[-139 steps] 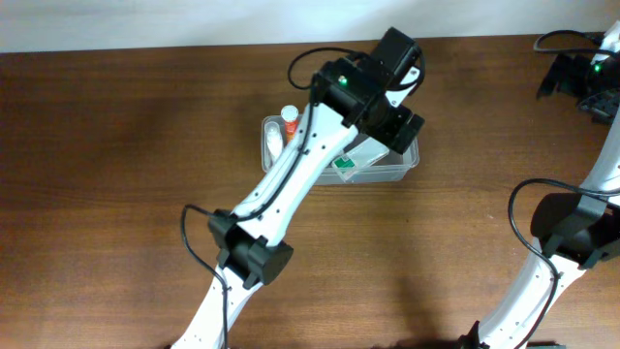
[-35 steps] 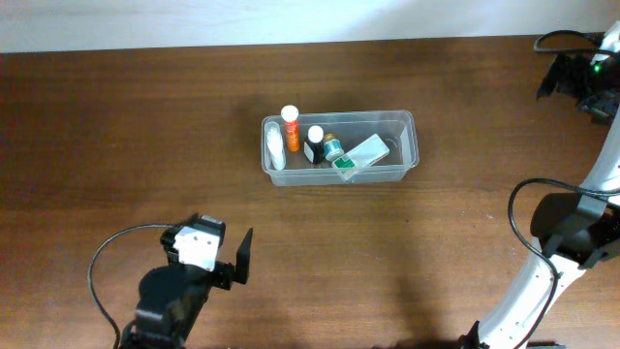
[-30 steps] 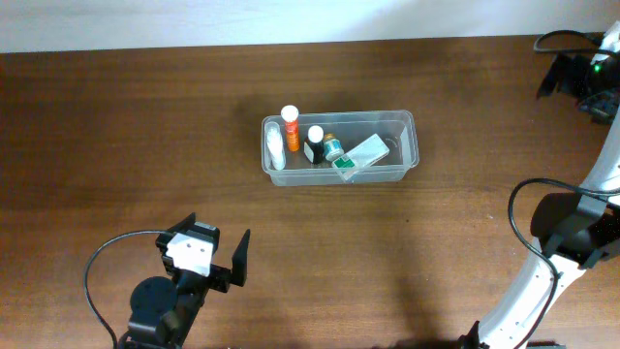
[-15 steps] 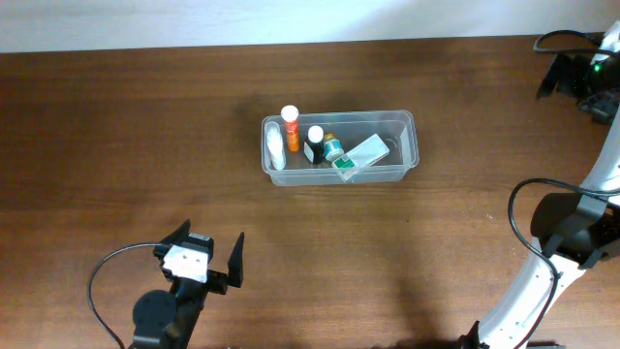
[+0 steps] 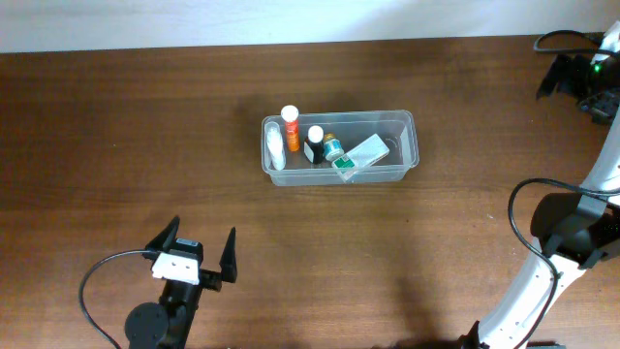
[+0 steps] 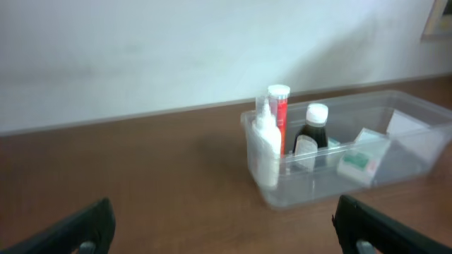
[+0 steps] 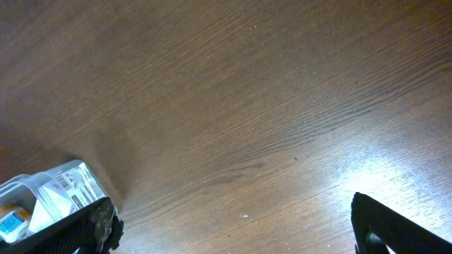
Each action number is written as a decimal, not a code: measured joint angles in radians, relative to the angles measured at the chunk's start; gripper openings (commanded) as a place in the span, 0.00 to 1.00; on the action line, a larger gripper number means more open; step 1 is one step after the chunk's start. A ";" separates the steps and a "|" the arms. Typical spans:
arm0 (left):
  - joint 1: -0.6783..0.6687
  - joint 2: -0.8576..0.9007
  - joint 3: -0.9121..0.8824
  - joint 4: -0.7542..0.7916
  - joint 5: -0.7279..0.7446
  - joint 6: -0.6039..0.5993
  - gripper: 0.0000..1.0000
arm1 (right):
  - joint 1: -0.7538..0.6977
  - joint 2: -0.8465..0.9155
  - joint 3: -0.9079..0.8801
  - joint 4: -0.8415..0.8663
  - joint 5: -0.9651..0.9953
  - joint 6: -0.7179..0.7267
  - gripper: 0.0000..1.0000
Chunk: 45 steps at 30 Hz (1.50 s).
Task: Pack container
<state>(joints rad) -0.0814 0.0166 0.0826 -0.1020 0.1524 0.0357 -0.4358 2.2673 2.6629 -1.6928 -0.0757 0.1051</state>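
Observation:
The clear plastic container (image 5: pixel 413 134) sits on the brown table at centre back. Inside it stand a white bottle (image 5: pixel 276 147), an orange-red tube with a white cap (image 5: pixel 291 124), a dark bottle with a white cap (image 5: pixel 315 143), a small brown-capped bottle (image 5: pixel 332 147) and a white-and-green box (image 5: pixel 360 157). The left wrist view shows the container (image 6: pixel 413 152) ahead with the bottles (image 6: pixel 279 116) upright in it. My left gripper (image 5: pixel 199 250) is open and empty near the table's front left, far from the container. My right gripper (image 7: pixel 233 233) is open and empty at the far right back; its view shows a container corner (image 7: pixel 63 190).
The right arm's base and black cables (image 5: pixel 542 218) stand at the right edge. A white wall (image 6: pixel 176 49) runs behind the table's back edge.
My left arm has pulled away from the container, which it first covered, back to the front left of the table. The container's contents are now uncovered. The right arm has not moved.

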 measured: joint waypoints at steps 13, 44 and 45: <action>0.001 -0.003 -0.069 0.095 0.005 0.000 0.99 | 0.000 0.000 0.000 0.000 0.000 0.000 0.98; 0.050 -0.003 -0.071 0.043 0.009 0.000 0.99 | 0.000 0.000 0.000 0.000 0.000 0.000 0.98; 0.050 -0.003 -0.071 0.043 0.009 0.000 0.99 | 0.000 0.000 0.000 0.000 0.000 0.000 0.98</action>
<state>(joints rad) -0.0319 0.0139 0.0116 -0.0593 0.1616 0.0353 -0.4358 2.2673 2.6629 -1.6928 -0.0757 0.1051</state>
